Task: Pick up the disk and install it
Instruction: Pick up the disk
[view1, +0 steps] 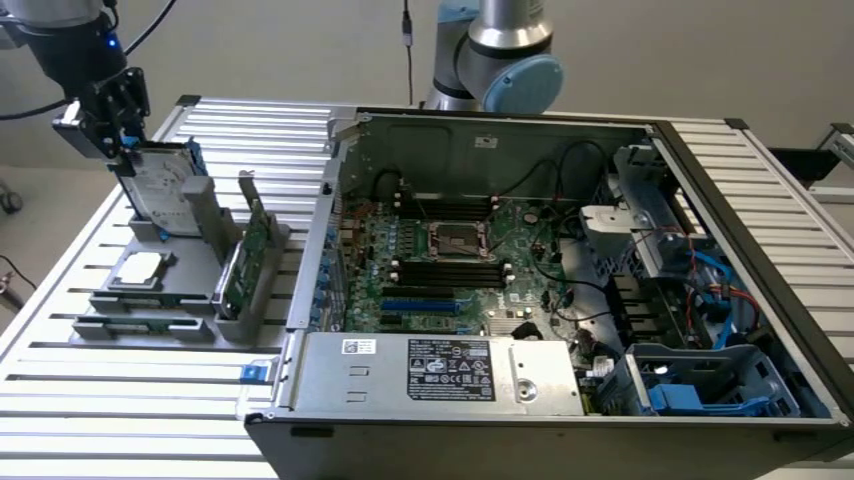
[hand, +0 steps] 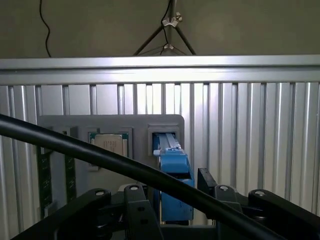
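Observation:
The disk (view1: 158, 190), a silver drive with a white label in a blue carrier, stands on edge in a slot of the grey holder (view1: 187, 262) at the exterior view's left. My gripper (view1: 123, 148) sits over its top edge. In the wrist view the carrier's blue edge (hand: 172, 167) runs from the holder slot up between my black fingers (hand: 207, 182), which stand open on both of its sides. My gripper (hand: 176, 202) is part open around the disk, whose lower end is still in the slot.
The same holder carries a small square silver chip (view1: 140, 268) and an upright green circuit card (view1: 238, 262). The open computer case (view1: 534, 250) lies to the exterior view's right, with a blue drive bay (view1: 701, 385) at its near corner. A black cable (hand: 100, 155) crosses the wrist view.

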